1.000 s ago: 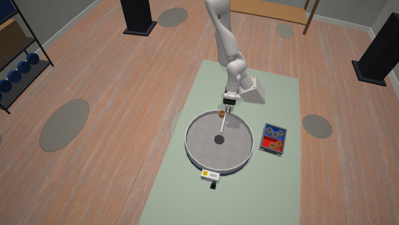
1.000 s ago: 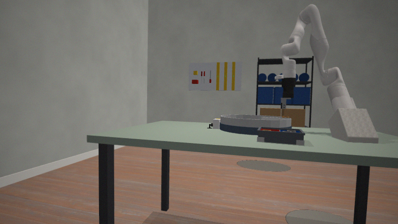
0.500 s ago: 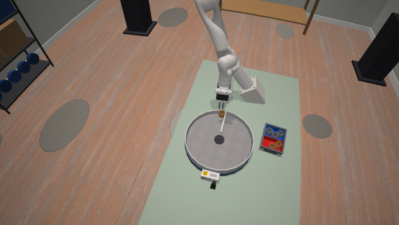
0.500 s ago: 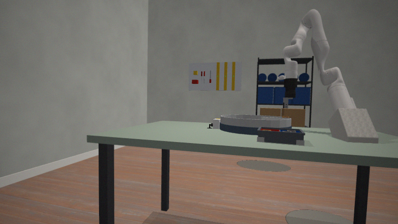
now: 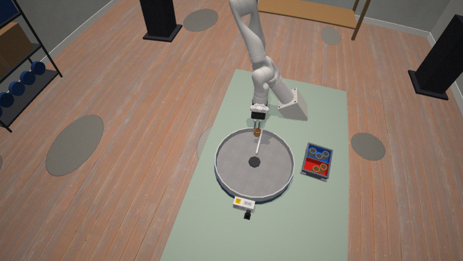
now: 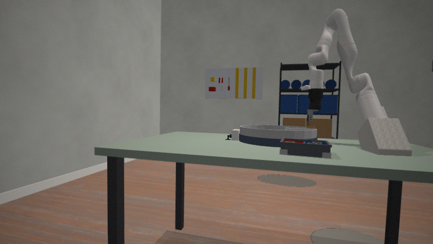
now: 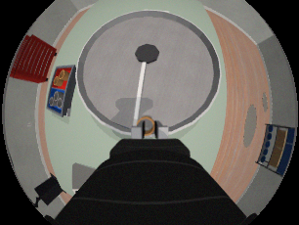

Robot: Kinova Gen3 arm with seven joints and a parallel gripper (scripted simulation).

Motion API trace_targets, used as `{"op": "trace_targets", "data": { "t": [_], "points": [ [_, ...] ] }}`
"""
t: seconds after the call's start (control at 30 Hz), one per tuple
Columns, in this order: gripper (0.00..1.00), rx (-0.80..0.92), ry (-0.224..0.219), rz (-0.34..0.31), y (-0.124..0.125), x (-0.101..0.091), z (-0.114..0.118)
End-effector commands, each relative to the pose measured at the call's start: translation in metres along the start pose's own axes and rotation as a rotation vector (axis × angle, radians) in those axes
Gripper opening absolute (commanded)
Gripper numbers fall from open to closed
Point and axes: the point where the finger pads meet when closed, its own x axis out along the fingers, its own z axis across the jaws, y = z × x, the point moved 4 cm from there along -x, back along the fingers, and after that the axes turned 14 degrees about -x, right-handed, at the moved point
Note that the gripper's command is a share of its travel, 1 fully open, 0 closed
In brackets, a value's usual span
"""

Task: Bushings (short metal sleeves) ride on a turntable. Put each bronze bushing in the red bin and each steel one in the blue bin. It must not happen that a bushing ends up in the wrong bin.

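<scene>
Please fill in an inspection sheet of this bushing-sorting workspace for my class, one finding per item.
Surface: green table, no damage visible.
Turntable: one bronze bushing inside the rim, beside a white bar.
Red bin: two bronze bushings.
Blue bin: three steel bushings.
Clutter: nothing seen; a white box with a yellow label stands by the turntable.
Gripper: fingers part-open at the turntable's bushing; contact unclear.
Cables: nothing seen.
Surroundings: plank floor, grey walls, storage rack.

The black two-finger claw (image 5: 257, 126) (image 6: 310, 120) (image 7: 149, 126) shifts away from its earlier place by the thin white bar (image 5: 258, 143) (image 7: 140, 93) to line up over the short bronze cylindrical bushing (image 5: 257, 133) (image 6: 310, 127) (image 7: 146, 117), and now hangs lower, closer to its rim.
</scene>
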Motion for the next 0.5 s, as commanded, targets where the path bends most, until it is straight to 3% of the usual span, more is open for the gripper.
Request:
{"op": "trace_targets", "data": {
  "t": [0.0, 0.47],
  "points": [
    [0.45, 0.005, -0.008, -0.017, -0.004, 0.010, 0.002],
    [0.45, 0.005, -0.007, -0.016, -0.004, 0.025, 0.002]
  ]
}}
